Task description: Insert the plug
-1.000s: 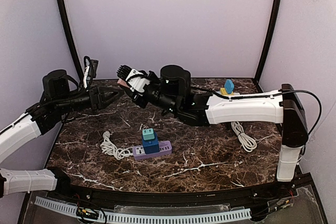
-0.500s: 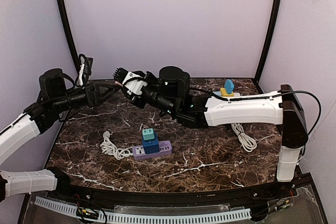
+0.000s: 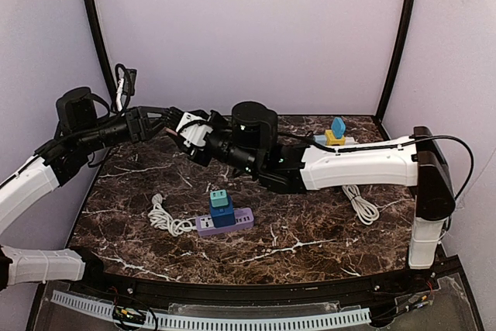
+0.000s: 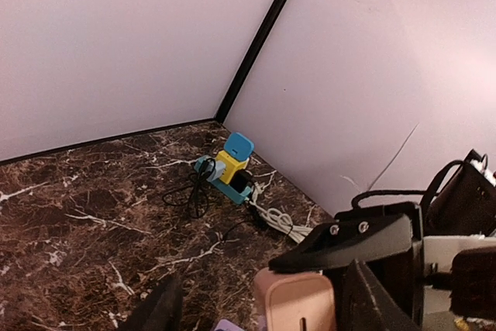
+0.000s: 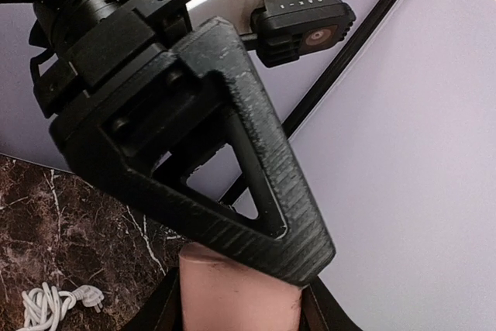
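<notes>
The marble table [image 3: 310,230] is where the job ends. Nothing of mine is down there yet. Both my arms are raised over its far left corner, the right arm [image 3: 356,164] stretched across from the other side and the left arm [image 3: 31,180] reaching in to meet it.

Near the front lies the purple power strip [image 3: 236,222] with a blue adapter [image 3: 221,208] already seated in it and a white cable [image 3: 163,218] coiled just beside it. That strip looks like the target.

My right gripper [image 3: 186,131] is clamped on the pink plug [image 5: 240,296], held in the air well away from the strip. My left gripper [image 3: 169,118] has its jaws apart, straddling the plug without pinching it. One of its black fingers [image 5: 256,191] rests against the plug's top.

So the plug is lifted and a hand-over, or a regrasp, seems under way. Carrying, aligning and pushing in all remain.

A second ago my left gripper hung lower and clear of the right one – since then it has risen and closed the gap.
</notes>
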You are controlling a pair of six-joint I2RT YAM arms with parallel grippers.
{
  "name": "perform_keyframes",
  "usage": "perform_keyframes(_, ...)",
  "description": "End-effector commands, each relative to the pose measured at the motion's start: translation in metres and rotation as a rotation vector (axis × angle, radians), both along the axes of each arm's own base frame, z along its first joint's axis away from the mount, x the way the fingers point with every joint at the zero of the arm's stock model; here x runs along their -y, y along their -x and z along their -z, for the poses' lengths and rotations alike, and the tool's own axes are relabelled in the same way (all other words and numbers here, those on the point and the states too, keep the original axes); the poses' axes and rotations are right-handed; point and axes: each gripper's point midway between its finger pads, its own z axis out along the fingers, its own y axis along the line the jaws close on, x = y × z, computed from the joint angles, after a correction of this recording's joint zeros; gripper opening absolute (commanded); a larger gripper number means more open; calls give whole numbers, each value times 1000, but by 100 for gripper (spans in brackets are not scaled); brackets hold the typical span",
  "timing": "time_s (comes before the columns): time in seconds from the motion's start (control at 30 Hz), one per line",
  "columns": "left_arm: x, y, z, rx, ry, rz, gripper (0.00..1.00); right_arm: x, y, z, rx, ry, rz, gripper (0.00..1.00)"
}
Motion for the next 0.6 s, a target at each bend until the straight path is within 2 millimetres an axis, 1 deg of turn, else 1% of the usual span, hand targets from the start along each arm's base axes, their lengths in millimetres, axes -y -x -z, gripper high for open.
perform_keyframes(0.0, 6, 2, 0, 16, -48, 21, 44, -4, 5, -14, 12, -54, -19, 0)
perform_keyframes(0.03, 6, 2, 7, 5, -58, 21, 35, -3, 6, -15, 13, -58, -17, 0)
perform_keyframes(0.1, 8, 6, 16, -13, -65, 31, 29, -1, 6, -16, 14, -60, -10, 0)
perform_keyframes(0.13, 10, 8, 18, -18, -65, 42, 29, -1, 4, -16, 14, -61, -1, 0)
perform_keyframes(0.2, 12, 12, 27, -52, -75, 59, 33, 0, 0, -15, 14, -55, 18, 0)
perform_keyframes(0.23, 13, 13, 30, -63, -77, 64, 36, 0, -1, -15, 17, -52, 26, 0)
perform_keyframes(0.33, 15, 16, 38, -87, -85, 80, 39, 0, -3, -15, 25, -50, 37, 0)
perform_keyframes(0.37, 15, 17, 41, -95, -88, 80, 36, 0, -2, -15, 25, -51, 35, 0)
perform_keyframes(0.43, 15, 17, 46, -104, -95, 80, 26, 0, -2, -15, 26, -53, 31, 0)
perform_keyframes(0.47, 15, 17, 46, -104, -96, 79, 15, 0, -1, -15, 27, -54, 26, 0)
perform_keyframes(0.53, 15, 16, 44, -92, -94, 77, 2, -1, 0, -14, 28, -49, 17, 0)
perform_keyframes(0.57, 15, 15, 42, -83, -92, 77, 1, -2, 0, -12, 27, -44, 15, 0)
